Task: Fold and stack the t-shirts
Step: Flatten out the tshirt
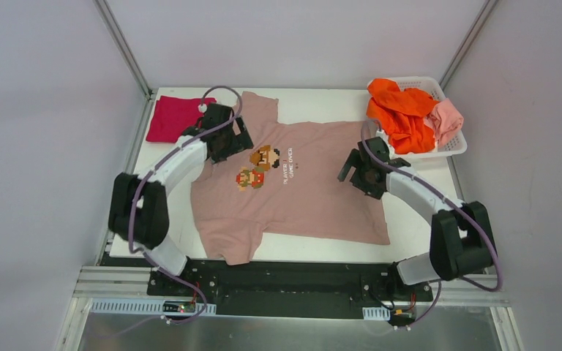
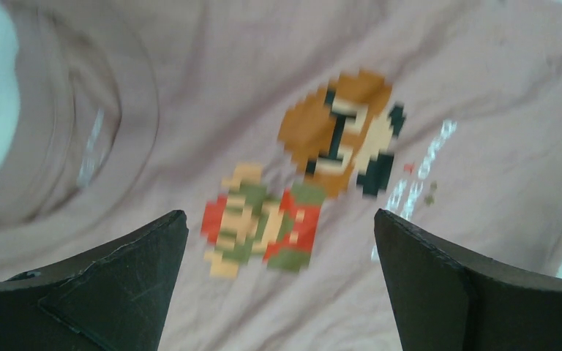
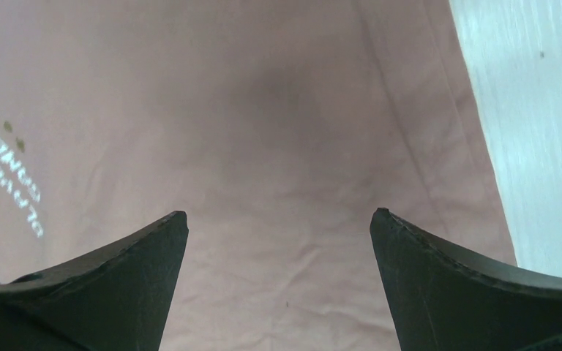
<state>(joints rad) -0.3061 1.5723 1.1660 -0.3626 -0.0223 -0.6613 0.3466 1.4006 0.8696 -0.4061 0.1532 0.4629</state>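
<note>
A dusty-pink t-shirt (image 1: pixel 304 201) lies spread flat on the white table (image 1: pixel 424 219), collar to the left. The left gripper (image 1: pixel 230 139) hovers over the collar end beside two pixel game characters, its jaws wide apart and empty. The right gripper (image 1: pixel 358 170) hovers over the hem end, its jaws equally wide and empty. White print reads "GAME OVER". A crimson t-shirt (image 1: pixel 172 117) lies folded at the far left; an orange t-shirt (image 1: pixel 399 113) and a salmon-pink t-shirt (image 1: pixel 446 121) sit in a white basket (image 1: pixel 450 148).

Lab cell, white walls (image 1: pixel 300 36), aluminium posts (image 1: pixel 123 47)
</note>
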